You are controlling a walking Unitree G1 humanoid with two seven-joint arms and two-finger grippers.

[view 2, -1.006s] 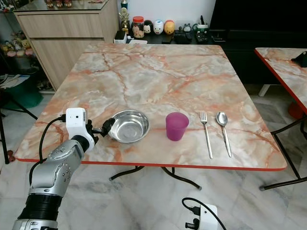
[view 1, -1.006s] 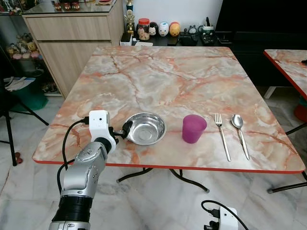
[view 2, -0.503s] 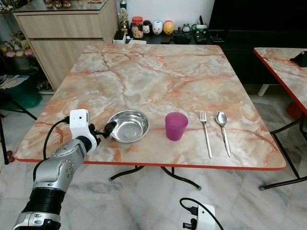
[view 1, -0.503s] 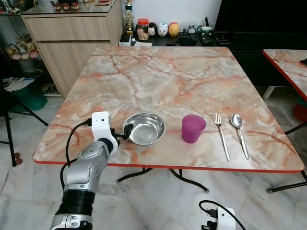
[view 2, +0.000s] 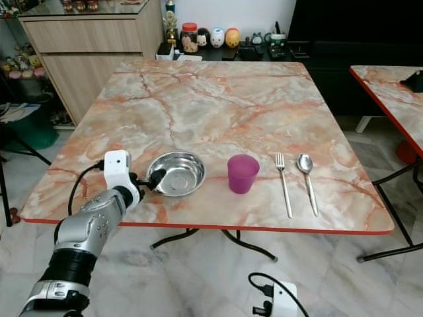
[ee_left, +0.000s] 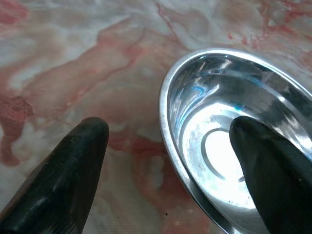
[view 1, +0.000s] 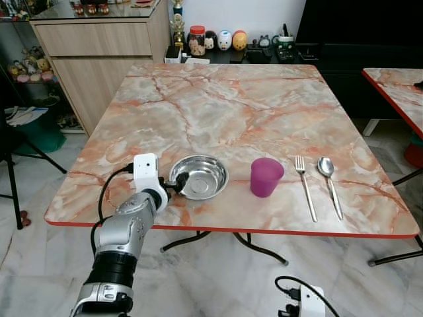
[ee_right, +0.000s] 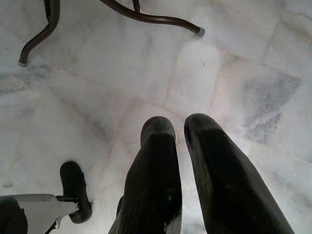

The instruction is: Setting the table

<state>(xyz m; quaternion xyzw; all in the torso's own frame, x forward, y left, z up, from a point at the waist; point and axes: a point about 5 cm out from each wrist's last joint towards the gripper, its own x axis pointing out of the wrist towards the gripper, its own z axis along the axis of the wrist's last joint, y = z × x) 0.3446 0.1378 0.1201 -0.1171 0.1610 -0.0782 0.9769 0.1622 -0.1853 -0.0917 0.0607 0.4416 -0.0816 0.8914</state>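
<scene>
Left wrist view shows the left gripper (ee_left: 168, 131) with its two black fingers spread wide, straddling the rim of a stainless steel bowl (ee_left: 229, 146): one finger (ee_left: 73, 165) rests over the marble outside the rim, the other (ee_left: 273, 170) sits inside the bowl. The fingers are not pressed against the rim. The bowl is round, shallow and polished, with a rolled edge, a flat circular base and bluish reflections on its inner wall; it holds nothing.

Head views place the bowl (view 1: 199, 176) near the front edge of the marble-patterned table (view 1: 225, 105), toward the robot's left. To its right stands an upright, translucent purple cup (view 1: 266, 177), apart from the bowl. Further right lie a fork (view 1: 305, 186) and a spoon (view 1: 330, 181), side by side and roughly parallel, handles toward the front edge. The table top has a red border.

Right wrist view shows the right gripper (ee_right: 179, 134) hanging over the grey marble floor (ee_right: 253, 73), fingers close together with a narrow gap and holding nothing; curved table legs (ee_right: 146, 17) lie beyond.

No brand, label or writing is legible on the bowl, cup or cutlery. Jars and figurines (view 1: 218, 39) on the far sideboard are too small to read.
</scene>
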